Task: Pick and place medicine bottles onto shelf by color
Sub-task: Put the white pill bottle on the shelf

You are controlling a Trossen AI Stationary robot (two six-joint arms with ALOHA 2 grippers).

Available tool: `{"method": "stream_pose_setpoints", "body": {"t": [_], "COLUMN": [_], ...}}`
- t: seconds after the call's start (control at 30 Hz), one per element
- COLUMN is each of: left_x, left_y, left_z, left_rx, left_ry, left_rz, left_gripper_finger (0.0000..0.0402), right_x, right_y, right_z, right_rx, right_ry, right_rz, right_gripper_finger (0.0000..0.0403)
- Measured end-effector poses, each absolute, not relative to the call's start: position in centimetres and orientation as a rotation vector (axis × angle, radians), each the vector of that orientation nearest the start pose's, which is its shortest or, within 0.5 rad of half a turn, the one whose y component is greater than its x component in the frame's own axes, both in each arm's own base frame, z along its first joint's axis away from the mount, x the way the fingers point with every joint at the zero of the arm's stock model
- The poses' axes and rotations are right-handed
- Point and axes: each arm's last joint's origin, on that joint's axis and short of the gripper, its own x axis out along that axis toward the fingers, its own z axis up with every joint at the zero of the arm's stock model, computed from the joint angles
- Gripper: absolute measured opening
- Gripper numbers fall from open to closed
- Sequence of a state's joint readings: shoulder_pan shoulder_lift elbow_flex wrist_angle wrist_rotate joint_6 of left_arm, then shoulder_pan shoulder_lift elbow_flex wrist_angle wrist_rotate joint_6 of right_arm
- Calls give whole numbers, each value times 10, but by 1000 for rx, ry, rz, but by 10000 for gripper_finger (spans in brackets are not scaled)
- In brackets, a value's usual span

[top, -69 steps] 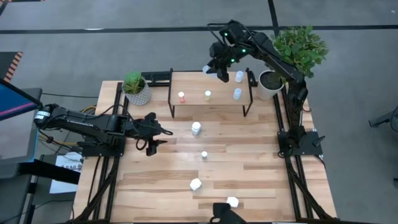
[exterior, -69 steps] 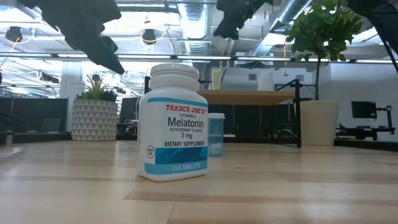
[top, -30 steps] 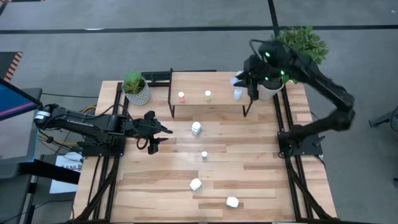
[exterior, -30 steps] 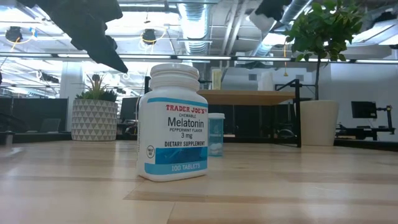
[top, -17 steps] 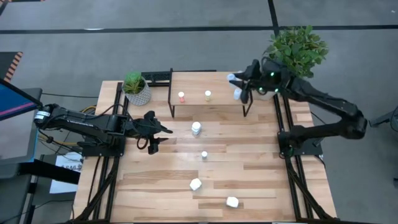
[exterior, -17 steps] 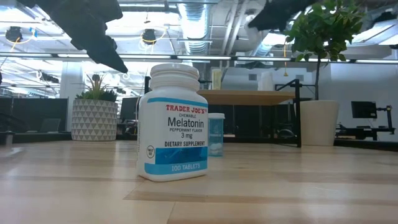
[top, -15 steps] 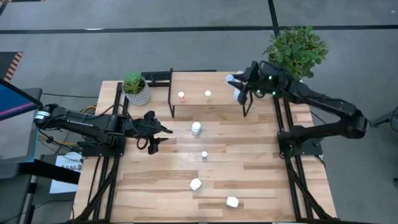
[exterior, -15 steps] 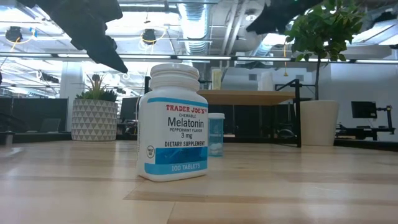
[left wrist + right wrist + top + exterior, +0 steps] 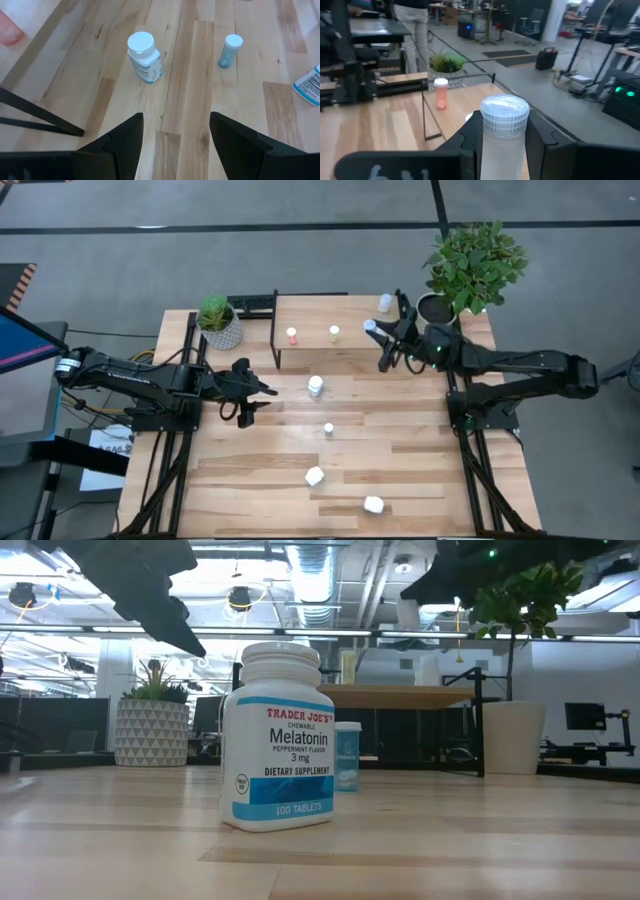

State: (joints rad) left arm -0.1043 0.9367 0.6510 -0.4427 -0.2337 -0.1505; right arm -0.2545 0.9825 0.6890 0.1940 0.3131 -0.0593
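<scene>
My right gripper [image 9: 378, 340] is shut on a pale bottle with a ribbed cap [image 9: 504, 112], above the right end of the light-wood shelf [image 9: 340, 310]. On the shelf stand an orange bottle [image 9: 292, 335], a white-capped yellow one [image 9: 334, 333] and a pale one [image 9: 385, 302] at its far right corner. My left gripper [image 9: 258, 398] is open and empty over the table's left part. On the table before it stand a white bottle [image 9: 144, 55] and a small pale-blue bottle [image 9: 230, 47]. Two white bottles [image 9: 314, 476] [image 9: 374, 504] lie nearer the front edge. My right gripper pinches the pale bottle's body [image 9: 501, 150] between its two fingers [image 9: 472, 137], one on each side. The fingers come roughly level from the table's right and lie along the bottle. Its cap [image 9: 370, 327] sticks out past the fingertips, and the bottle is clear of the shelf.
A small potted plant [image 9: 217, 320] stands at the far left by the shelf, a larger one [image 9: 470, 265] at the far right. The low view shows a white Melatonin bottle [image 9: 280, 740] close up with the pale-blue one behind it. A person stands beyond the table in the right wrist view [image 9: 415, 20].
My right arm has drawn back in and come down. Its gripper has gone from above the shelf's far right corner toward the table's near edge and a little right, staying shut on the pale bottle. The bottle at the shelf's far right corner shows again.
</scene>
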Motion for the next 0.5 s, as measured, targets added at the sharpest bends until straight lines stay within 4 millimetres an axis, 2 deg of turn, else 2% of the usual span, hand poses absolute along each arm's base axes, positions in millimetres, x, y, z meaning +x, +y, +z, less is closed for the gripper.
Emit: {"method": "stream_pose_setpoints", "body": {"t": [0.3,0.5], "left_x": [187,187], "left_y": [-13,-13], "left_z": [241,241], "left_rx": [-7,12], "left_ry": [708,709], "left_rz": [173,168], "left_gripper_finger": [215,215], "right_x": [230,244], "right_y": [-47,-44], "right_z": [263,251], "right_rx": [-56,-56], "right_ry": [81,65], "right_rz": [-734,-860], "right_gripper_finger": [99,99]}}
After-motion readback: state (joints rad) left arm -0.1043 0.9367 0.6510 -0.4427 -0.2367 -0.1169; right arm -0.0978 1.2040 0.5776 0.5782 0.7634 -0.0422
